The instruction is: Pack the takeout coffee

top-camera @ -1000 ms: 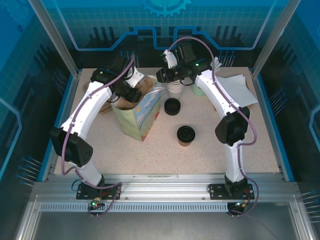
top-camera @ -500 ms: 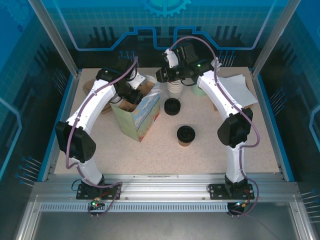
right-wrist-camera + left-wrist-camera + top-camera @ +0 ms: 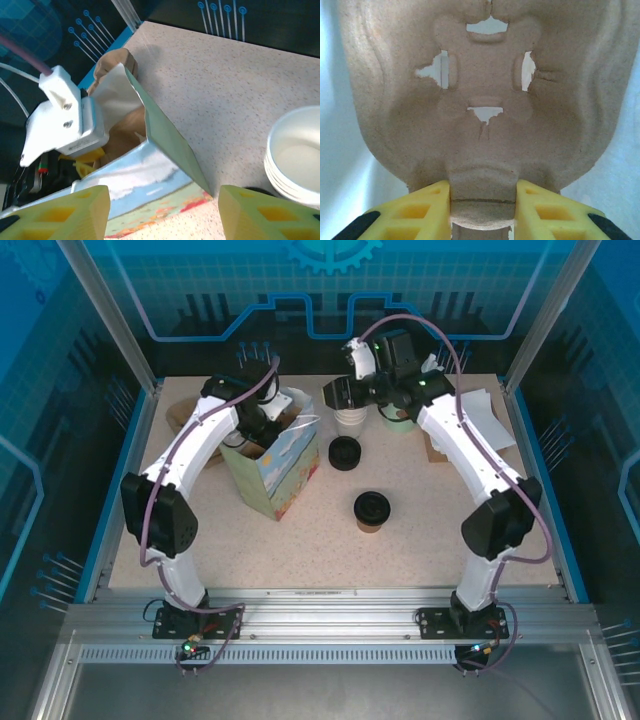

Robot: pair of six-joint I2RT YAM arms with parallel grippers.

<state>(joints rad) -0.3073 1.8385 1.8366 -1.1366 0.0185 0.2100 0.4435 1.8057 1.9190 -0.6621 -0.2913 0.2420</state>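
The left arm (image 3: 190,455) bends down into a printed paper bag (image 3: 275,475), where the left gripper (image 3: 482,200) pinches a tab of a rough, moulded-pulp cup carrier (image 3: 480,100). The right gripper (image 3: 162,212) hovers just beside the bag, jaws wide and empty. The black-lidded takeout coffee (image 3: 371,510) stands well apart from both grippers, on their near side.

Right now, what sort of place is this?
Likely a lab robot cell staged as a takeout packing station: aluminium frame, lidded coffee cup, stacked white paper cups, pulp cup carrier.
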